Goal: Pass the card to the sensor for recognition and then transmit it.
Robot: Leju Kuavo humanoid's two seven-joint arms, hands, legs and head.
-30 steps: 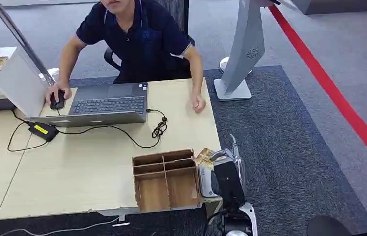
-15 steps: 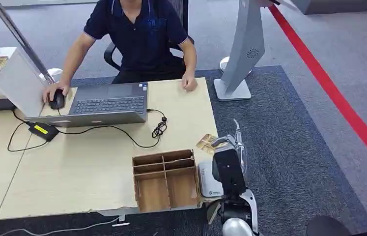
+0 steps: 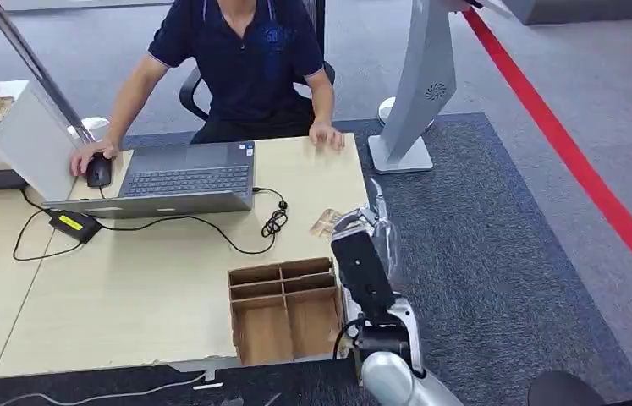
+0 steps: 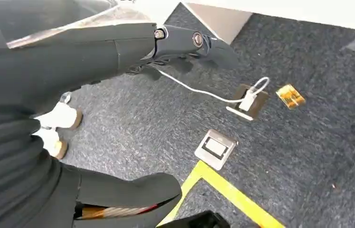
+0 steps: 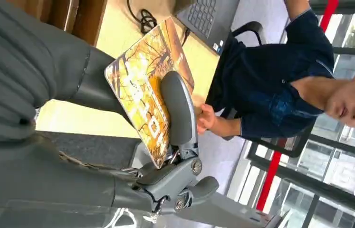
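A person (image 3: 244,59) sits at the far side of the table (image 3: 126,288), one hand on a mouse (image 3: 98,172) beside the open laptop (image 3: 185,178). Nearer the robot stands a wooden divided box (image 3: 285,309). Just past it, the right hand (image 3: 361,241) hovers over the table's right edge, thumb (image 5: 177,111) pressing the card (image 3: 325,222) flat against its fingers. The left hand (image 4: 118,47) hangs above the carpet, fingers held out open, holding nothing.
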